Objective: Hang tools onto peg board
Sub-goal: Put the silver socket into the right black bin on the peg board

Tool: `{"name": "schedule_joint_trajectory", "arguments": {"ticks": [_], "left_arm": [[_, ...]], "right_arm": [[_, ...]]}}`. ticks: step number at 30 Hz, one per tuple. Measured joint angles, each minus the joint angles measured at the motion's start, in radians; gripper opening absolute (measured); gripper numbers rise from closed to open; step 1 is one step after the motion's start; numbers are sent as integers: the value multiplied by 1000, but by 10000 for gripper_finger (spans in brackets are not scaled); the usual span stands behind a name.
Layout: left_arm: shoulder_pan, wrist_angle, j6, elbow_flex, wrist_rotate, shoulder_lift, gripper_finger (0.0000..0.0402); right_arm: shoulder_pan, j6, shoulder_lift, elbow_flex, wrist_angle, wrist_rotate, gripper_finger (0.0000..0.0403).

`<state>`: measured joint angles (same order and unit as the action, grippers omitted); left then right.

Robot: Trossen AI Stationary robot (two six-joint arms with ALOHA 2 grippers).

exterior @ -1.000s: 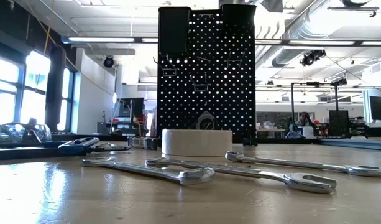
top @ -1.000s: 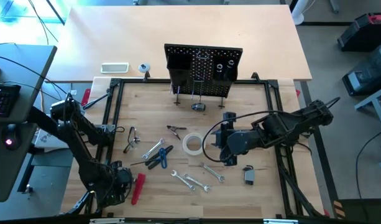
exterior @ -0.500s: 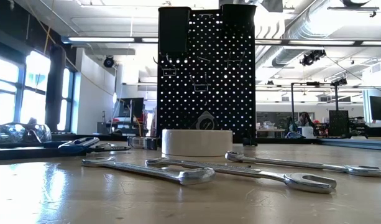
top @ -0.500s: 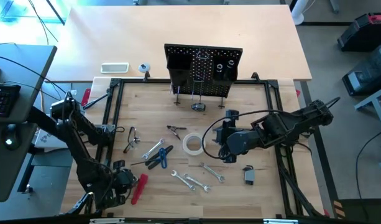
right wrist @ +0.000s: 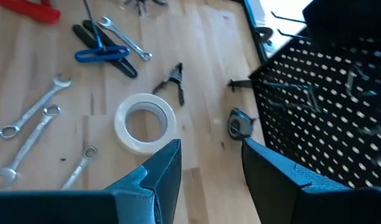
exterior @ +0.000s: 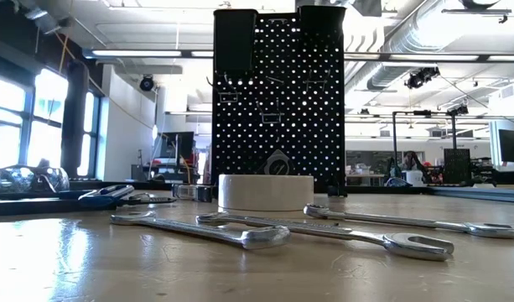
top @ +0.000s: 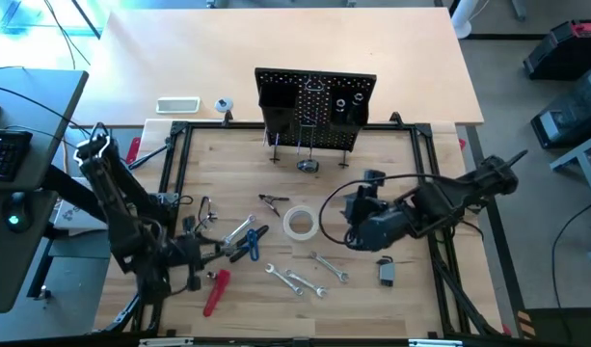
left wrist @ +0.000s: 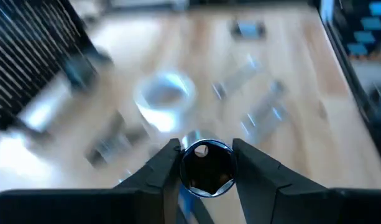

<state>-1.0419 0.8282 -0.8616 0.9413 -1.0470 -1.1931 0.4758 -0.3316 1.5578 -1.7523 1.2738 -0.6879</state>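
My left gripper (top: 201, 253) hangs over the table's near left, pointing toward the right edge. It is shut on a silver round socket (left wrist: 206, 168) with a six-sided hole, seen end on. Which tool the socket belongs to I cannot tell. The red-handled tool (top: 214, 292) lies on the table just nearer. My right gripper (right wrist: 209, 165) hovers open and empty right of the white tape roll (top: 298, 223). The black peg board (top: 314, 101) stands upright at the far middle. A blue-handled hex key and silver wrenches (top: 283, 280) lie flat between the arms. My left gripper pinches the socket's round outer wall (left wrist: 185, 163) between its two fingers, one on each side. The open six-sided end faces back toward the wrist. The piece is held above the table. What lies behind it is hidden by the socket itself.
A tape measure (top: 308, 165) lies before the peg board's legs. Small pliers (top: 271, 202) and safety glasses (top: 203, 214) lie left of the tape roll, and a small dark tool (top: 386, 272) sits at the near right. A black frame (top: 179, 145) borders the work area.
My left gripper has risen from the table beside the red-handled tool and moved a little toward the far and right. It has swung from pointing down to pointing at a slant toward the right edge. My right gripper has turned slightly in place.
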Motion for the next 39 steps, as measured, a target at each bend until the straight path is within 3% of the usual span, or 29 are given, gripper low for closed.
{"name": "schedule_joint_trajectory", "arguments": {"ticks": [5,11,16,21,29,39], "left_arm": [[57,-140,310,0,-141,80,111],[150,-408,709,0,-157,126,112],[261,-727,1042,0,65,120,112],[382,-924,1225,-1,308,106,111],[596,-978,1241,-1,621,107,111],[791,-1031,1241,-2,864,90,111]], "right_arm": [[72,-146,-7,0,83,-80,163],[168,-280,-7,0,118,-155,163],[224,-329,-7,0,122,-176,163],[262,-342,-7,0,139,-176,163],[280,-322,-8,0,233,-205,163],[277,-134,-117,0,218,-289,156]]}}
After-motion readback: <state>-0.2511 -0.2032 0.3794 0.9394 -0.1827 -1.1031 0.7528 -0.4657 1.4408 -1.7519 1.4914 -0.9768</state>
